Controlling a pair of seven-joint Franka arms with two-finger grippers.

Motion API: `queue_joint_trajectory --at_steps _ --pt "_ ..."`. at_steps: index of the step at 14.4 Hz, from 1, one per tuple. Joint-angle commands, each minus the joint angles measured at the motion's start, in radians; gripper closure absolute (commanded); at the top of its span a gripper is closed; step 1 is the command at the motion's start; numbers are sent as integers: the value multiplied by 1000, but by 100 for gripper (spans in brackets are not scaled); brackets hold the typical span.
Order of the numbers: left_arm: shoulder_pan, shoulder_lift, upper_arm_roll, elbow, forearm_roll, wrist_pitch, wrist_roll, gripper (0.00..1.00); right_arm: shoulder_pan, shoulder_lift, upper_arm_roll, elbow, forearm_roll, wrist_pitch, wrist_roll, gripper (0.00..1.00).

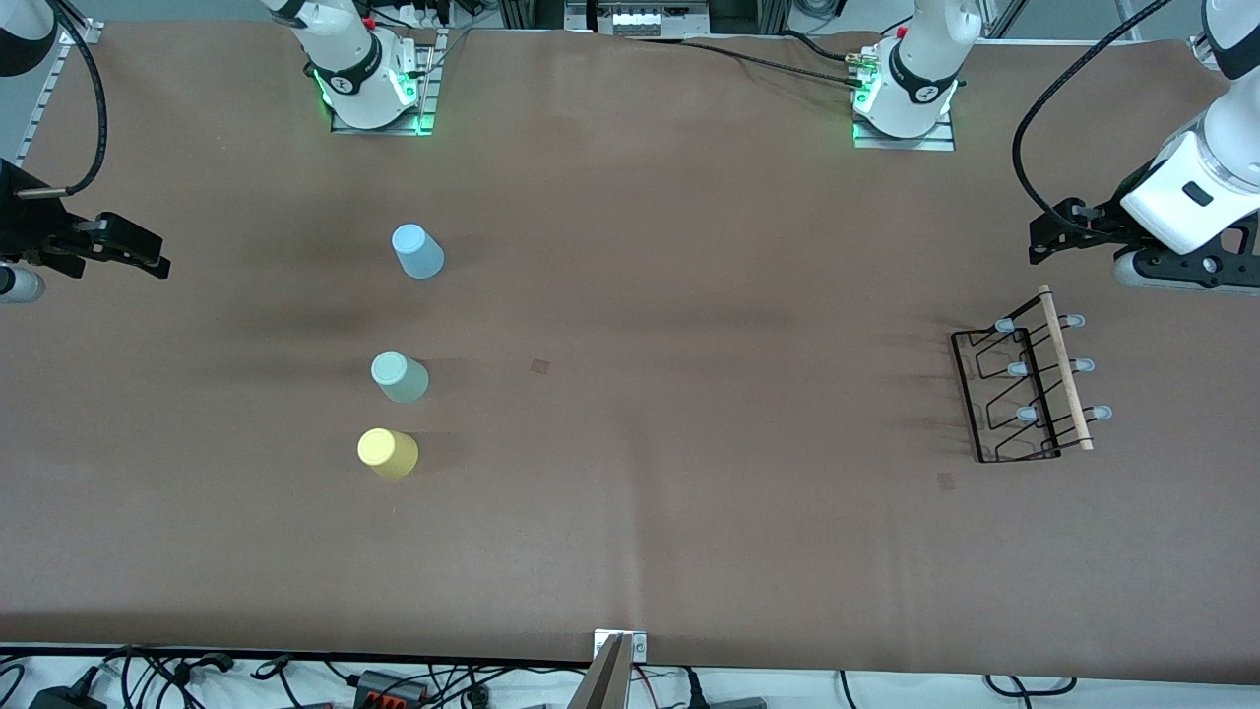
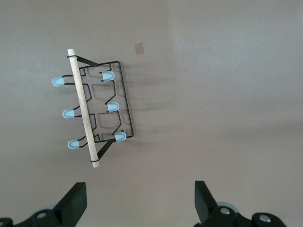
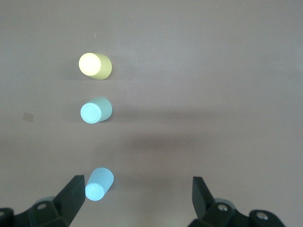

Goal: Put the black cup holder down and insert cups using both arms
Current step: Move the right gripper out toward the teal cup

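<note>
1. Front view shows me nothing started yet: the black cup holder (image 1: 1024,389) stands toward the left arm's end of the tabletop (image 1: 689,246), wooden rod on top, and all three cups sit mouth-down in a rough line toward the right arm's end.
2. My left hand (image 1: 1058,234) hangs high above the tabletop close to that end's edge, next to the holder; in the left wrist view its fingers (image 2: 75,201) stand wide apart with nothing between them.
3. My right hand (image 1: 123,246) hangs at the other end's edge, well apart from the cups, fingers (image 3: 73,196) spread and empty too.
4. The light blue cup (image 1: 418,251) is farthest from the front camera, the pale green cup (image 1: 399,377) in the middle, the yellow cup (image 1: 387,453) nearest; each stands clear of its neighbour.
5. I judge the first step is in hand: fetching a cup. My next move would be to bring the right hand over a cup, line the fingers across it, lower and close, then carry it toward the middle.
6. Nothing blocks either path; two small square marks on the tabletop (image 1: 540,365) may be placement targets, though I cannot be sure.
7. Risk as I see it: the thin wire frame could tip if gripped off-centre.
</note>
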Motion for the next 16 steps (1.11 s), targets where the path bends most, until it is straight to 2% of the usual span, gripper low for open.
queue_joint_trajectory --at_steps 1,5,11,14,16 --pt "2 -5 -1 15 -1 -24 7 0 -13 -30 9 -32 12 6 6 0" --pt "-1 -3 -1 16 -1 -23 7 0 -14 -27 9 -41 13 7 -3 0" --pt "-7 -3 -1 16 -1 -23 7 0 -5 27 15 -142 15 54 -36 0" --pt "-9 -3 -1 16 -1 -23 7 0 10 47 51 -310 15 322 -16 0" --pt "-7 -3 -1 16 -1 -23 7 0 26 78 61 -400 15 483 70 0"
